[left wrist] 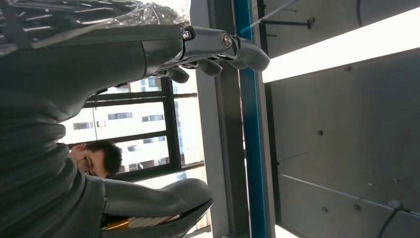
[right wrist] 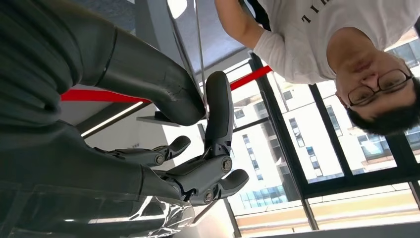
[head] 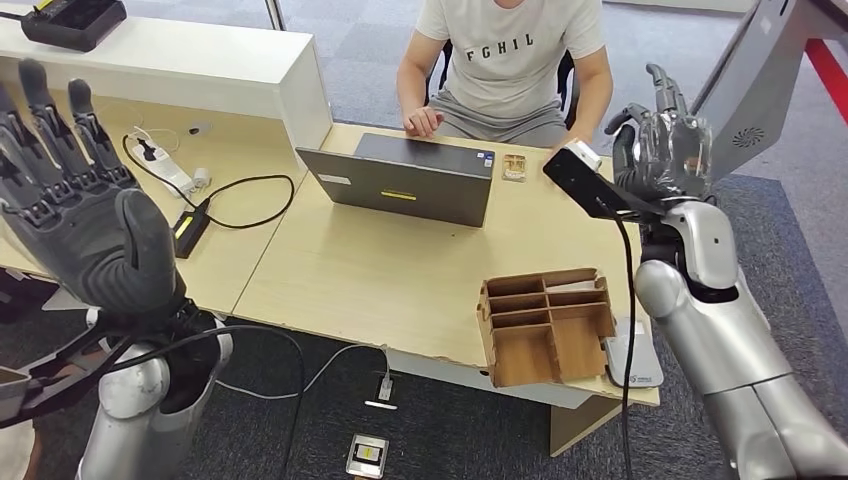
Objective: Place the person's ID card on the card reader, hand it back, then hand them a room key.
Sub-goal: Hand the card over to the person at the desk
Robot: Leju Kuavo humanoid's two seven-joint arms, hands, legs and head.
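Palm-up left robot hand (head: 85,215) — raised, fingers spread, empty.

Light wood desk (head: 380,270); dark grey laptop (head: 400,185) with yellow label; brown organiser (head: 545,325); white T-shirt (head: 510,50), black lettering; black cable (head: 245,195); grey carpet (head: 800,230).

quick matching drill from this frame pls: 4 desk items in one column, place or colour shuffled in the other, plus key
Things:
1. laptop
2. wooden organizer
3. power strip
4. white card reader

Places or colours:
A. white, on the left desk with a black cable running past it
B. at the desk's near right corner, beside the organizer
C. grey, lid up, in front of the seated person
D. brown, with empty compartments, near the desk's front edge

Pairs: 1-C, 2-D, 3-A, 4-B
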